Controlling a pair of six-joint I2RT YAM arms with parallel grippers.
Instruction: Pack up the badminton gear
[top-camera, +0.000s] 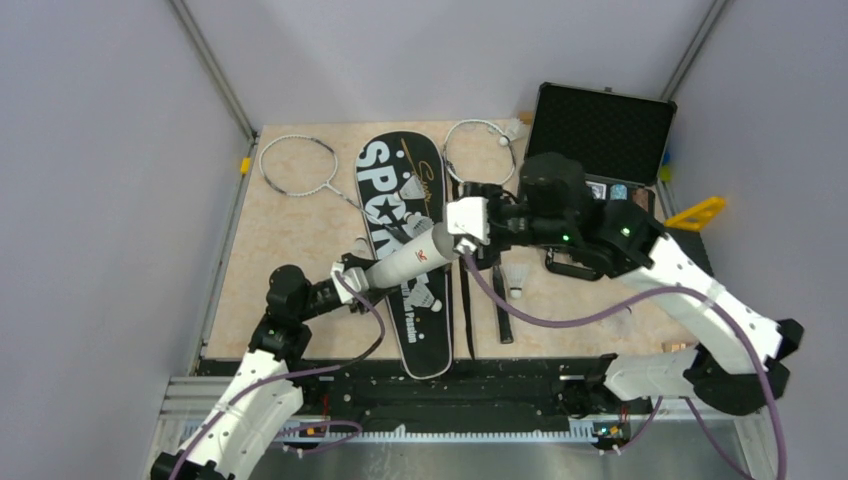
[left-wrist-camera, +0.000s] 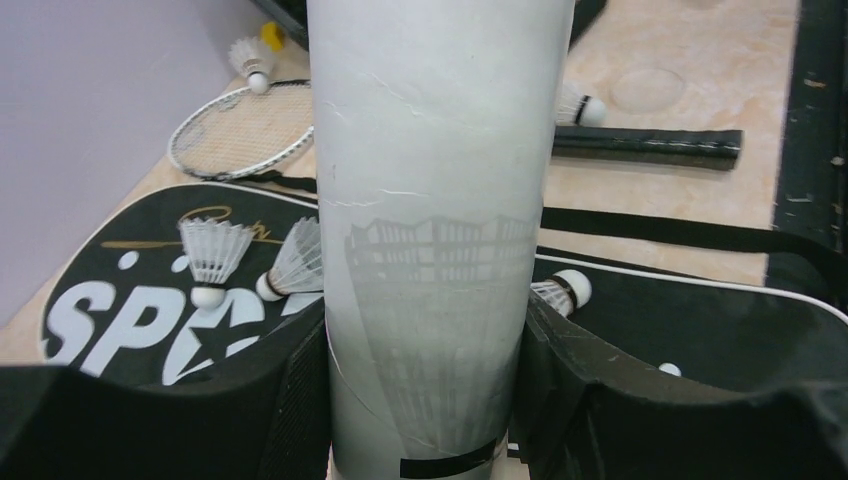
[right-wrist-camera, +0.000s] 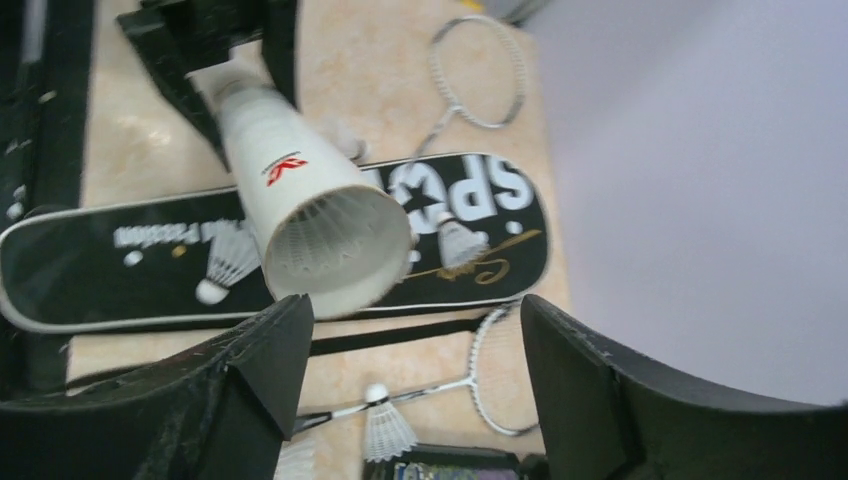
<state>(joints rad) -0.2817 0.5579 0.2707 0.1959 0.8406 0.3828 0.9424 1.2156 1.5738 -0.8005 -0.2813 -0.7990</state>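
- The white cylindrical tube (left-wrist-camera: 430, 200) has a matt, paper-like skin with fine creases and scuffs. A grey shadow shows through its thin wall.
- The long black racket-shaped bag (left-wrist-camera: 700, 320) looks like cloth with a soft sheen, smooth white print and white piping.
- The small white shuttlecock (left-wrist-camera: 212, 255) has a ribbed feather skirt and a smooth rounded cap.
- The thin white-framed racket (left-wrist-camera: 240, 130) looks glossy.
- The black racket handle (left-wrist-camera: 650, 148) is matt and wrapped.
- The beige stone-patterned bench (left-wrist-camera: 680, 60) is smooth and faintly glossy.
- The jaws of the right gripper (right-wrist-camera: 415, 315) are grainy matt black plastic.
- The black hard case (top-camera: 600, 125) has dimpled matt foam lining its lid.
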